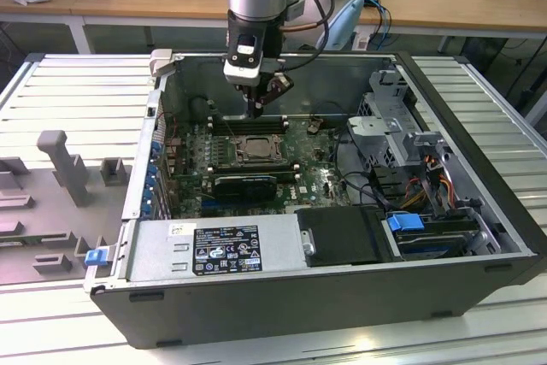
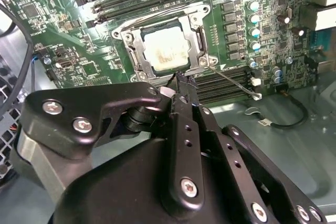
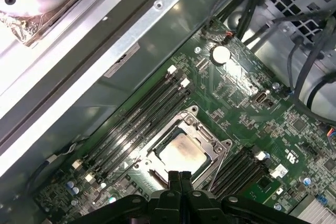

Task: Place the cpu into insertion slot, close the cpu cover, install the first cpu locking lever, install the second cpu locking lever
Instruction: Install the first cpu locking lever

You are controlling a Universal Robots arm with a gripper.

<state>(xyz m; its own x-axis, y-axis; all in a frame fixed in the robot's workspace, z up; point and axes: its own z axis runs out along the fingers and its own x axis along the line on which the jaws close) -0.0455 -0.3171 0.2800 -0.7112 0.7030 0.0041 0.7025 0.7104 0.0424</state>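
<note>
The cpu lies flat in the insertion slot, its pale silver face up. The silvery cpu cover lies down around it, framing the chip. One thin locking lever sticks out slantwise from a socket corner across the memory slots. A second lever runs along the socket's opposite edge. My gripper is shut, its tips in the air, clear of the socket, with nothing visible between them. In the exterior view the gripper hangs just behind the socket. In the first wrist view the fingertips appear next to the cpu.
Long black memory slots flank the socket on both sides. A black card sits in front of it. Cables and a drive cage crowd the exterior view's right. The chassis wall rises close behind, and a power supply lies in front.
</note>
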